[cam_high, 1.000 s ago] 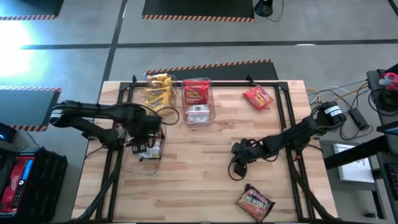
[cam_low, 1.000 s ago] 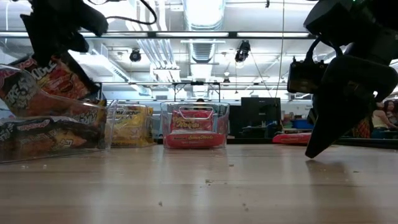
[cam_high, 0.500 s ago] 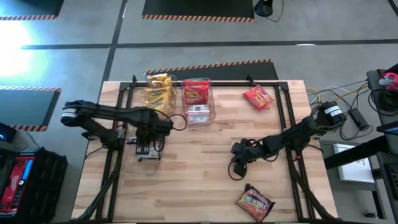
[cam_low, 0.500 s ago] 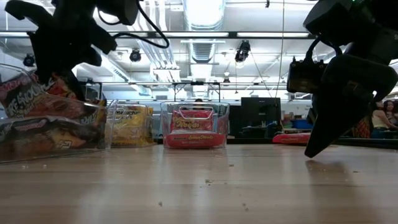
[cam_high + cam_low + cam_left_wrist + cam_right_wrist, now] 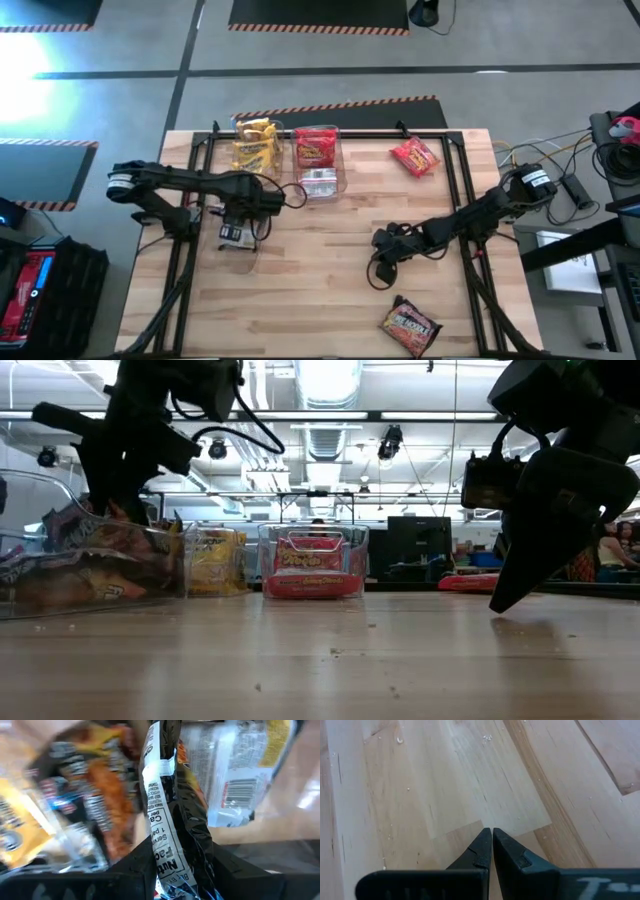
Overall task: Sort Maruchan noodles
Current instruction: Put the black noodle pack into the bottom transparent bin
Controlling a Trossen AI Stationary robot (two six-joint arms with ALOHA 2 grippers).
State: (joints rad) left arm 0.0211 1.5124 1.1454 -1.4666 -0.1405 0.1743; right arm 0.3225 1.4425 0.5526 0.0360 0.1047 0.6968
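The left gripper (image 5: pixel 175 875) pinches a dark noodle packet (image 5: pixel 172 820) edgewise between its fingers over the left bin (image 5: pixel 90 565) (three bins, two loose packets), the right gripper (image 5: pixel 491 851) clenched empty.

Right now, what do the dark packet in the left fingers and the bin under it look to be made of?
Dark crinkly noodle packet, pinched in the left gripper: thin glossy plastic film, judging by its creases and highlights. Clear rectangular bin: rigid transparent plastic, probably, since the packets show through its walls.
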